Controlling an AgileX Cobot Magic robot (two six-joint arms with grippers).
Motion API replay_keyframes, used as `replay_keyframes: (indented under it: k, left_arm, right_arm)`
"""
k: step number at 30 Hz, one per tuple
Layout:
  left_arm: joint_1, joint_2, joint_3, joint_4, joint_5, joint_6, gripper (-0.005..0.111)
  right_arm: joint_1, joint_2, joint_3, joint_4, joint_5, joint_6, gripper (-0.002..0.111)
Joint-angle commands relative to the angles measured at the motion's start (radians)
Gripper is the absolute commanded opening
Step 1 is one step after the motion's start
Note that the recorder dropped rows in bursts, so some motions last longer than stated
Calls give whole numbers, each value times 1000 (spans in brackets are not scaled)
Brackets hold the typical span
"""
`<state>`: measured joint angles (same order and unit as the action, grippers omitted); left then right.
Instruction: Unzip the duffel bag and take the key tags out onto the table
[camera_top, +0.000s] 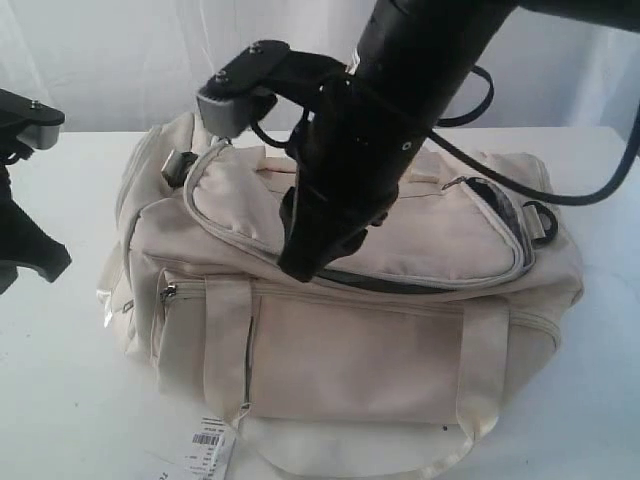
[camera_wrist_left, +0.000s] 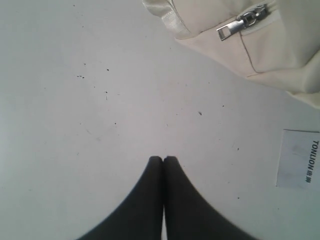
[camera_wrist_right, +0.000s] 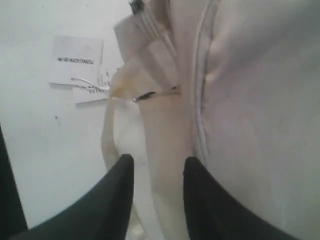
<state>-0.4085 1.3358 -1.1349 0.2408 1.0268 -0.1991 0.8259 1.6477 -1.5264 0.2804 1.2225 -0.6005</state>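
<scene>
The cream duffel bag (camera_top: 380, 350) lies in the middle of the white table (camera_top: 60, 390). A dark slit (camera_top: 385, 284) shows along the front of its top flap, where the main zip runs. My right gripper (camera_top: 300, 268) reaches across and hangs over that front edge, just left of the slit. In the right wrist view it (camera_wrist_right: 157, 162) is open, with a cream webbing strap (camera_wrist_right: 165, 150) running between the fingers. My left gripper (camera_top: 55, 262) waits left of the bag, shut and empty over bare table (camera_wrist_left: 163, 159). The key tags are hidden.
A white barcode hangtag (camera_top: 210, 445) lies on the table at the bag's front left corner. The metal pull of a side pocket zip (camera_wrist_left: 240, 25) sits near my left gripper. The right arm's black cable (camera_top: 560, 190) loops over the bag's right end.
</scene>
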Motion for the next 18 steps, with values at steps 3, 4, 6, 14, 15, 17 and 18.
replay_keyframes:
  k: [3, 4, 6, 14, 15, 17, 18]
  left_arm:
    - [1, -11, 8, -35, 6, 21, 0]
    - [1, -11, 8, -39, 5, 21, 0]
    - [1, -11, 8, -38, 1, 21, 0]
    - [1, -11, 8, -43, -6, 21, 0]
    - [1, -11, 8, -43, -6, 21, 0]
    - [1, -11, 8, -43, -6, 21, 0]
    - [1, -11, 8, -45, -6, 21, 0]
  right_arm:
    - [0, 1, 14, -76, -104, -32, 41]
    - [0, 3, 14, -75, -122, -46, 44]
    - [0, 8, 14, -75, -146, -92, 49]
    - [0, 58, 14, -72, -140, -159, 50]
    - [0, 66, 14, -74, -140, -159, 50]
    - [0, 74, 14, -74, -130, -159, 50]
    - [0, 82, 14, -74, -130, -159, 50]
